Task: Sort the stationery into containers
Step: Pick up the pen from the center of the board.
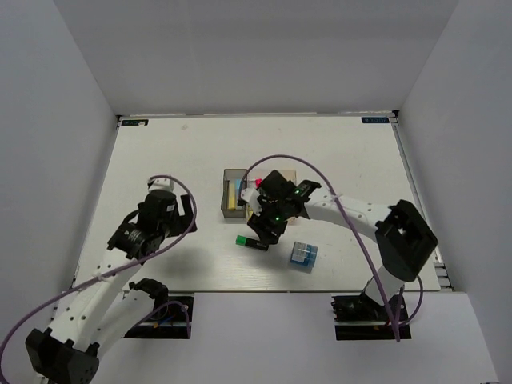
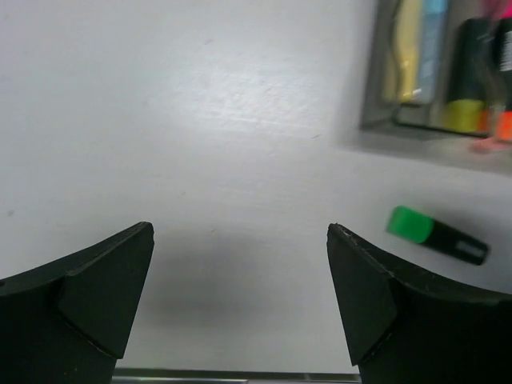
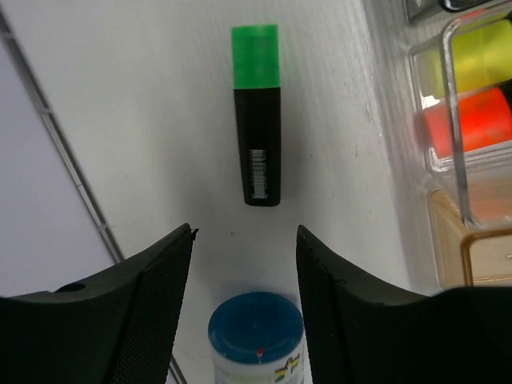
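- The smoky grey bin (image 1: pixel 234 213) is being shown at the 9 o'clock end of the row of containers. A pale yellow stick (image 2: pixel 408 48) and a light blue stick (image 2: pixel 434 40) are being held in it side by side.
- The clear bin (image 3: pixel 458 172) is being shown just beside the grey one, at its 3 o'clock. A yellow-capped marker (image 3: pixel 480 56) and an orange-capped marker (image 3: pixel 480 120) are being held in it, lying next to each other.
- Only a corner of the amber bin (image 3: pixel 480 256) is being shown in the right wrist view. What it contains cannot be told.
- The green-capped marker (image 3: pixel 258 120) is being left flat on the table (image 1: pixel 176 152), outside the bins, at about 5 o'clock of the grey bin.
- The blue-lidded tub (image 1: pixel 303 254) is being left on the table at 4 o'clock of that marker, apart from it.
- The right gripper (image 3: pixel 245 232) is being held released with nothing between its fingers. The green-capped marker lies at its 12 o'clock.
- The left gripper (image 2: pixel 240 228) is being held released and unloaded over bare table, at 9 o'clock of the bins.
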